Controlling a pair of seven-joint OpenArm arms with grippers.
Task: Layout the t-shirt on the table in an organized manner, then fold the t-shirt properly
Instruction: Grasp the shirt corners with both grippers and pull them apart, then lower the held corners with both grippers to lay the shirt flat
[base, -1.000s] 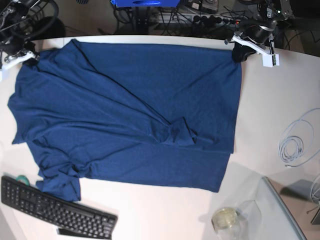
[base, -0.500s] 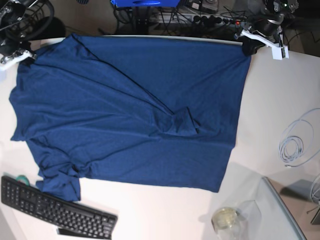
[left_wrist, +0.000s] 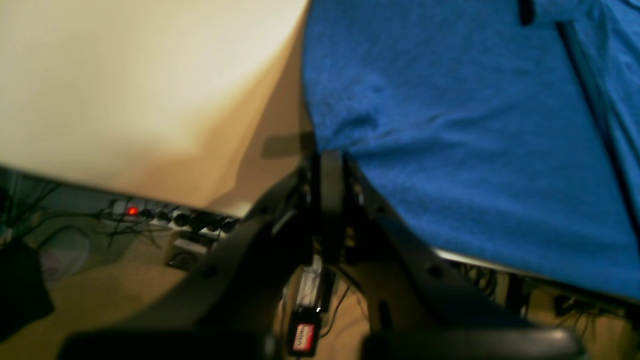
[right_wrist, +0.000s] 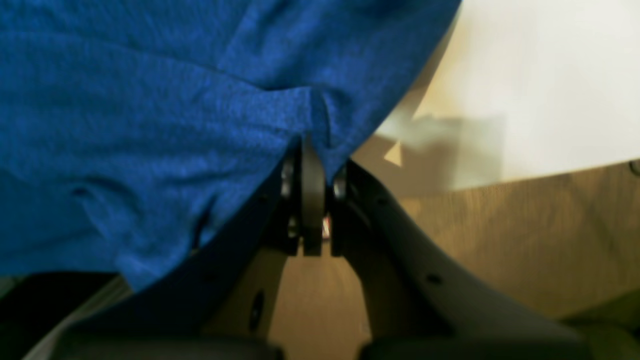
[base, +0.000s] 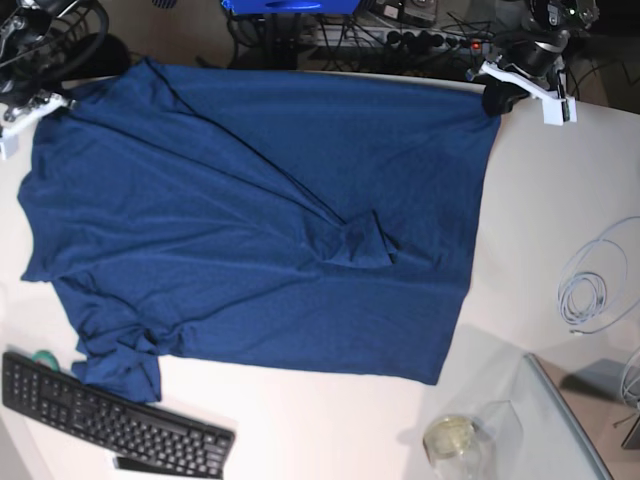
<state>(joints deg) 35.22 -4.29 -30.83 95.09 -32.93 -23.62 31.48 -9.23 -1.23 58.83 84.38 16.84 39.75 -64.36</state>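
Rumpled soft navy t-shirt (base: 250, 220) across smooth white table (base: 550, 200)

Both wrist views are soft with blur. The t-shirt (right_wrist: 165, 115) runs off the top and left edges of the right wrist view, and its pinched edge vanishes between the right gripper (right_wrist: 312, 160) tips. Beyond the left gripper (left_wrist: 330, 170), cloth hides only part of the table (left_wrist: 125, 85) rim. The keyboard (base: 110, 415) is cut off at the frame's left.
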